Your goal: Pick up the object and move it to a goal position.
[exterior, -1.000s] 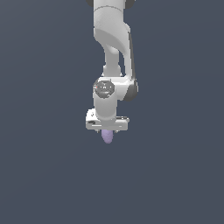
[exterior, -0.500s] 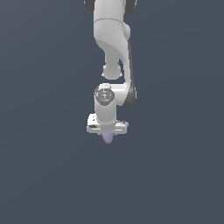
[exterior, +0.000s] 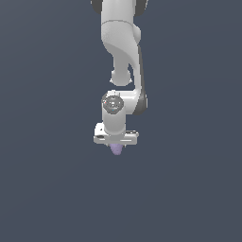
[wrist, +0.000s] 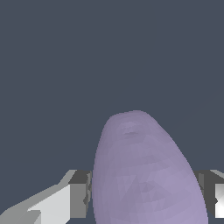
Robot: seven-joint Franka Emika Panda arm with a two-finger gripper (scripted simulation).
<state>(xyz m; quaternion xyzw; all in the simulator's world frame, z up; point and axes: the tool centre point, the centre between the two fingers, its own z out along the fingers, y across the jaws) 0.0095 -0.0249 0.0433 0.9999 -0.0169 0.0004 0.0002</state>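
Note:
The pale lavender egg-shaped object (exterior: 116, 150) rests on the surface under my white gripper (exterior: 116, 146) in the exterior view, only its lower tip showing. In the wrist view the object (wrist: 144, 170) fills the space between my two fingers (wrist: 78, 194), which press on both its sides. The gripper is shut on it but has not lifted it yet, with the arm (exterior: 122, 52) reaching down from above.
A plain dark grey-blue surface (exterior: 47, 189) fills the background in both views. No other objects, edges or goal marker show.
The gripper has come down slightly over the object. It has now closed on the object.

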